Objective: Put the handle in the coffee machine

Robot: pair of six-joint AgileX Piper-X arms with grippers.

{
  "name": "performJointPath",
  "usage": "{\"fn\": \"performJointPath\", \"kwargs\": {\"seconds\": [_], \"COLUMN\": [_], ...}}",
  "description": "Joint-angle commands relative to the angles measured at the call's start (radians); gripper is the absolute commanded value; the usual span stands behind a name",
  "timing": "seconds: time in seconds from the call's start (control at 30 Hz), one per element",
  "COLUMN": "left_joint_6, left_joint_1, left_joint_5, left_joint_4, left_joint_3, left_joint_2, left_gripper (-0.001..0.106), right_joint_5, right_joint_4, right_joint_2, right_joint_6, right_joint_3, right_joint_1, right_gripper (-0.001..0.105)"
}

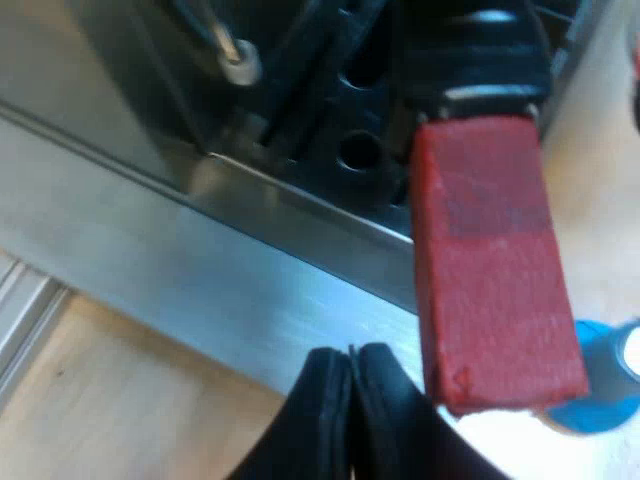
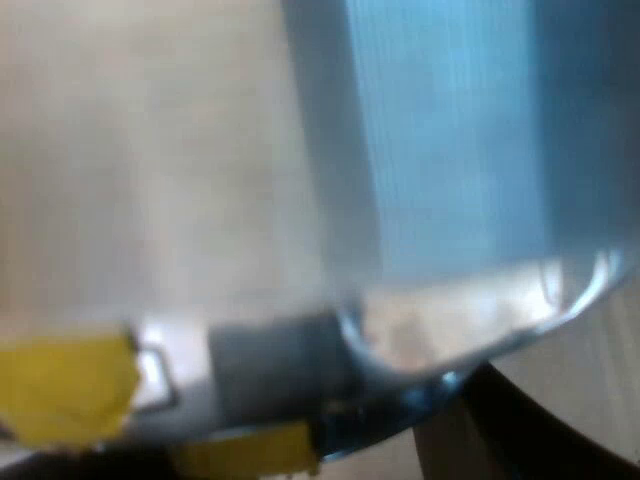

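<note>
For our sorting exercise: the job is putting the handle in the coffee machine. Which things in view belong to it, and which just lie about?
Belong:
handle, red-ended
machine
left hand, shut, near the handle's red end

Lying about:
blue tamper
table

The handle [image 1: 490,260] runs off the edge at its dark end; its red end hides part of the tamper [image 1: 597,402]. In the right wrist view you can't tell what the shiny surface [image 2: 450,200] is.
</note>
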Motion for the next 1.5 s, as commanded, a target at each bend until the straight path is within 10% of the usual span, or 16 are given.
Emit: {"fn": "performJointPath", "kwargs": {"seconds": [0.03, 1.5], "left_joint_6": [0.060, 0.193], "left_joint_1": [-0.015, -0.287], "left_joint_5": [0.011, 0.066], "left_joint_4": [0.063, 0.138], "left_joint_3": [-0.006, -0.003], "left_joint_2": [-0.008, -0.050], "left_gripper": [0.001, 0.001], "right_joint_5": [-0.004, 0.017], "right_joint_4": [-0.080, -0.009], "right_joint_2": [-0.046, -0.046], "right_joint_6": [0.002, 0.014], "right_joint_3": [-0.024, -0.019], "right_joint_1": [-0.007, 0.010], "right_gripper": [0.039, 0.039]}}
